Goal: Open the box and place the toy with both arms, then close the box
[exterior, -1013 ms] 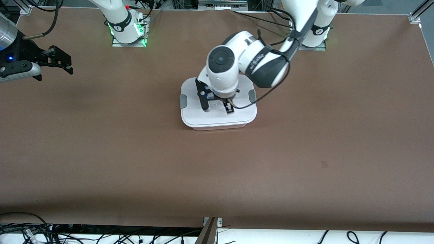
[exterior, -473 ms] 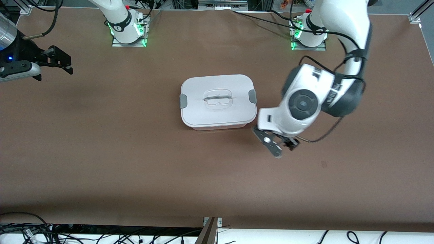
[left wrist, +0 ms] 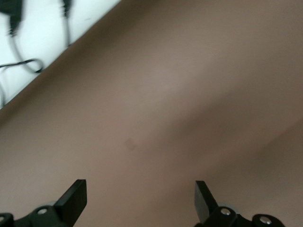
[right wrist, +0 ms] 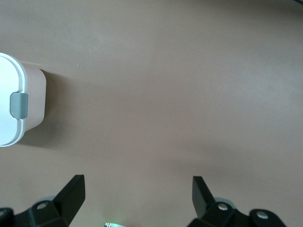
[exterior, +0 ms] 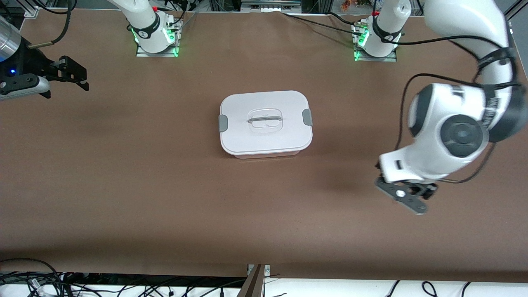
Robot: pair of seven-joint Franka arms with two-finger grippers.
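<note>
The box (exterior: 265,123) stands in the middle of the table with its white lid on, a grey clip (exterior: 222,123) at each end and a clear handle (exterior: 265,119) on top. The right wrist view catches one end of the box (right wrist: 12,106). The toy is out of view. My left gripper (exterior: 412,196) hangs open over bare table toward the left arm's end, well clear of the box; nothing sits between its fingers (left wrist: 139,189). My right gripper (exterior: 80,78) waits open at the right arm's end, also holding nothing (right wrist: 137,184).
Brown table surface surrounds the box. The arm bases (exterior: 154,37) (exterior: 377,41) stand along the table edge farthest from the front camera. Loose cables (exterior: 41,284) lie off the nearest edge. A small dark mark (exterior: 394,200) is on the table below the left gripper.
My left gripper opened off the lid's handle and swung away from the box toward the left arm's end of the table. The lid stays on. The right arm has not moved.
</note>
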